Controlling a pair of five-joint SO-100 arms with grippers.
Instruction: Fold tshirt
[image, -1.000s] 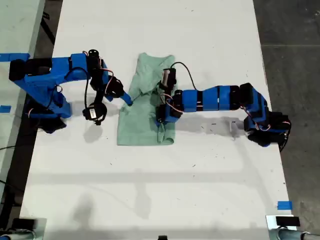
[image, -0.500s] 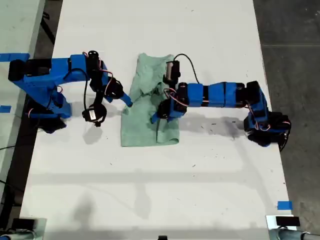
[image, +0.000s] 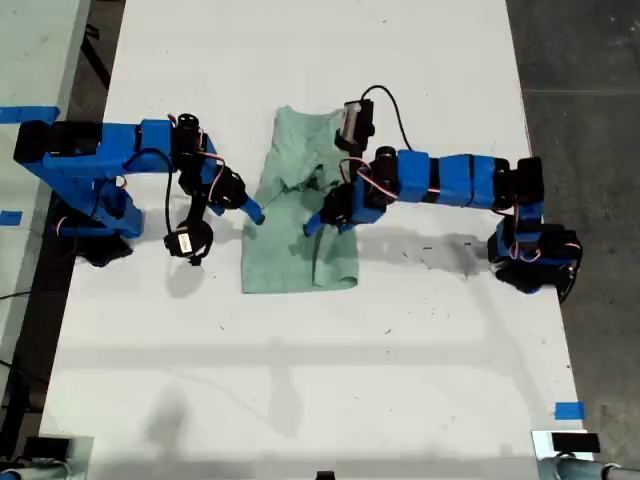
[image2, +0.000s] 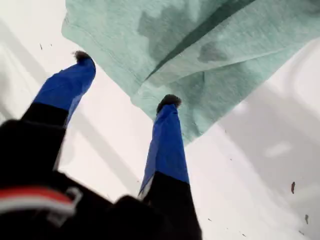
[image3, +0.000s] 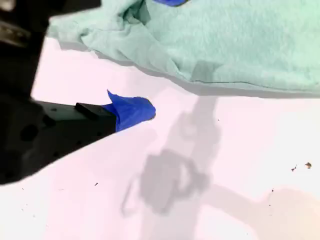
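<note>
The tshirt (image: 297, 252) is lying partly folded near the middle of the white table (image: 300, 380). One side is doubled over onto the body, and the top is bunched around the neck. My first gripper (image: 316, 222) is being held just over the folded flap. In the first wrist view its jaws are spread with nothing between them, and the tips are sitting at the cloth's edge (image2: 200, 40), probably so that the fold is left settled. My second gripper (image: 252, 212) is being kept just beside the shirt's edge on the exterior view's left, above bare table, likely waiting for the next fold. One finger (image3: 132, 111) and the tip of the other are being shown well apart in the second wrist view, so those jaws are parted.
</note>
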